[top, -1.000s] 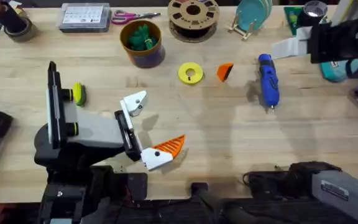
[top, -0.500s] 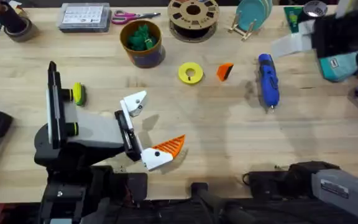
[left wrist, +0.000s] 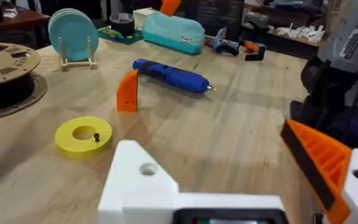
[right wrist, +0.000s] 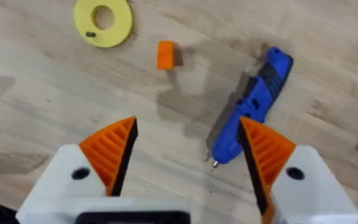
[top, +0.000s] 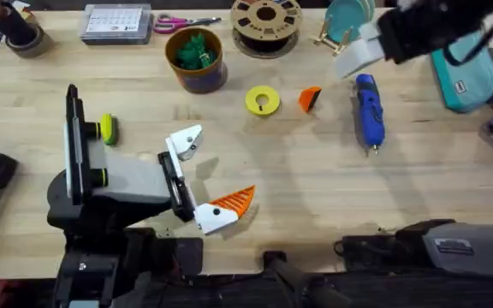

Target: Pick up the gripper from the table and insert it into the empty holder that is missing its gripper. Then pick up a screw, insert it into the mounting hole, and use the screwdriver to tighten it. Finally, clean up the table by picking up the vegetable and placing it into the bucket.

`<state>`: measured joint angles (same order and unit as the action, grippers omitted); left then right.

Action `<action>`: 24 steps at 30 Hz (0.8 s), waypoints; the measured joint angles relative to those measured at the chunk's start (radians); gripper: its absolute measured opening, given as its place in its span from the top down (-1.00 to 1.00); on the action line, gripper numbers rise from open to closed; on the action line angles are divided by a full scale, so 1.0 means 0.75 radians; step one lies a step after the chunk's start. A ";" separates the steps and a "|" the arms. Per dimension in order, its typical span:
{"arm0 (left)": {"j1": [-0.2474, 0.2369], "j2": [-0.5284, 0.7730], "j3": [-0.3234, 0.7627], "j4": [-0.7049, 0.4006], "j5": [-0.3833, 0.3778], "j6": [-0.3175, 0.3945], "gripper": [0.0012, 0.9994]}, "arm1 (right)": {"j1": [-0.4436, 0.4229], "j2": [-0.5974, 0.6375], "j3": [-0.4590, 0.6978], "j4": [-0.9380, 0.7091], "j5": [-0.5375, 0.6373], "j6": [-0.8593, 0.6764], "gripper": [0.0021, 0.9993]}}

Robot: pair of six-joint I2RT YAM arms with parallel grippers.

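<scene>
Matt wooden table [top: 315, 188], glossy blue plastic screwdriver [top: 369, 109], ribbed orange plastic gripper [top: 310, 98]

Both arms were black. The right gripper [right wrist: 188, 155] had white angular mounts with round screw holes, each tipped by ribbed orange pads [right wrist: 112, 149]. The left gripper [left wrist: 229, 180] had one orange tip.

Right claw [top: 353, 58] raised above screwdriver [top: 369, 111], orange gripper [top: 310, 98] beside it

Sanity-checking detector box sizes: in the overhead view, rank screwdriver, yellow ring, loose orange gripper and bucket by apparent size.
Largest to smallest:
1. Bucket and screwdriver: bucket is wider, screwdriver longer; bucket is clearly larger overall.
2. Yellow ring.
3. Gripper, clearly smallest.
</scene>
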<state>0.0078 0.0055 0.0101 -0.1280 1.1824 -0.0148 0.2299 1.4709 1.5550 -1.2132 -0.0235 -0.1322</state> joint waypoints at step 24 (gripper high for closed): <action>0.000 0.000 0.000 0.000 0.000 0.000 -0.97 | 0.117 0.314 0.104 -0.015 0.000 -0.005 -1.00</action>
<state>0.0078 0.0051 0.0101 -0.1280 1.1824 -0.0148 0.3176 1.7062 1.6334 -1.2244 -0.0235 -0.1356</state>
